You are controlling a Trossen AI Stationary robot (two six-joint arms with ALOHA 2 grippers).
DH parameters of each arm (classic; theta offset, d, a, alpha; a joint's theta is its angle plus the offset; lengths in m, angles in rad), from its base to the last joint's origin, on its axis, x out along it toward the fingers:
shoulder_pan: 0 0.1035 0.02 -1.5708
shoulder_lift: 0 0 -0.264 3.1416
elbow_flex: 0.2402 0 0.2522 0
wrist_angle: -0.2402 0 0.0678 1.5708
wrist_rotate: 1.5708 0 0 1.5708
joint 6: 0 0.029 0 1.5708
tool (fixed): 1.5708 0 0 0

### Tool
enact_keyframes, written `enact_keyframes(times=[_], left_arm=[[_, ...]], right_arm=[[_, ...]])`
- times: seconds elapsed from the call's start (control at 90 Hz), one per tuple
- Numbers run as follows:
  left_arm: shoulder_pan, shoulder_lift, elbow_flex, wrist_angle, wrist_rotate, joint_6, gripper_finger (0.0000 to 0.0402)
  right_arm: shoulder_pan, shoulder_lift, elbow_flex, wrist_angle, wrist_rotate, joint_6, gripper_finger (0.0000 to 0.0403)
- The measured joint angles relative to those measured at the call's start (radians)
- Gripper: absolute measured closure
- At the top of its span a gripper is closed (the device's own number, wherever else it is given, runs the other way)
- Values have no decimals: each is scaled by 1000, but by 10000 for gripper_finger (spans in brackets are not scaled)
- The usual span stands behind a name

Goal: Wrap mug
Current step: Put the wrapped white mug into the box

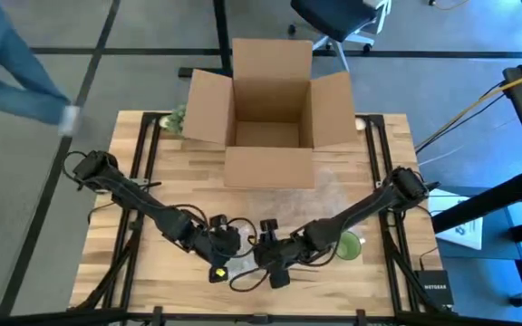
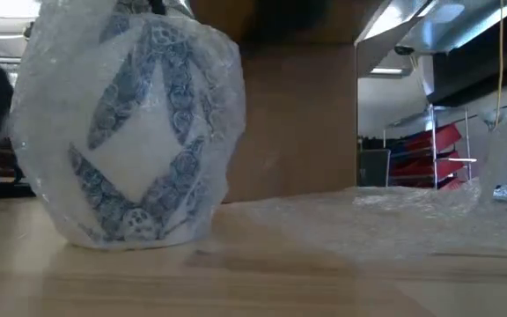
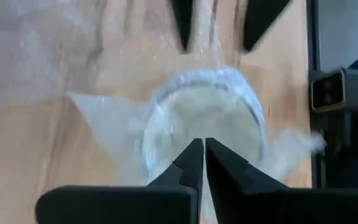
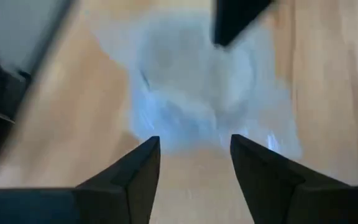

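The mug [image 2: 130,132], white with a blue pattern, stands upright on the table near its front edge, covered in bubble wrap [image 3: 104,118]. My left gripper [image 3: 204,144] is shut and points down over the mug's wrapped top [image 3: 201,115]. My right gripper [image 4: 194,146] is open and points down at the table close beside the wrapped mug [image 4: 191,93], touching nothing. In the high view the two grippers [image 1: 227,244] [image 1: 265,252] stand apart, with the wrapped mug partly showing between them. My left gripper comes from above with its shut fingertips [image 3: 194,152] over the middle of the mug's wrapped top. I cannot tell whether they touch the wrap or hold a layer of it.
An open cardboard box [image 1: 270,109] stands at the table's far middle. A loose sheet of bubble wrap [image 1: 324,186] lies right of centre. A green object [image 1: 350,244] sits by the right arm. A person's blue trouser leg shows beyond the far left corner.
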Motion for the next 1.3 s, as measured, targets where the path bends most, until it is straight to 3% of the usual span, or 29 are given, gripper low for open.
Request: enact_keyframes(times=[0.322, 0.478, 0.6, 0.833, 1.067, 1.3], left_arm=[[-83, -78, 0, -150, -132, -92, 402], [-97, -78, -5, -168, -147, -96, 402], [-98, -77, -15, -166, -157, -106, 402], [-98, -77, -15, -135, -206, -89, 402], [-105, -77, -15, -144, -223, -94, 402], [-97, -77, -15, -145, -214, -66, 402]], right_arm=[[-8, 166, 186, -58, -22, -147, 219], [-24, 297, 370, -281, -22, -131, 224], [-36, 376, 479, -415, -36, -121, 250], [-46, 405, 482, -461, -57, -122, 382], [-47, 350, 472, -523, -25, -115, 391], [-54, 315, 477, -474, -24, -132, 392]])
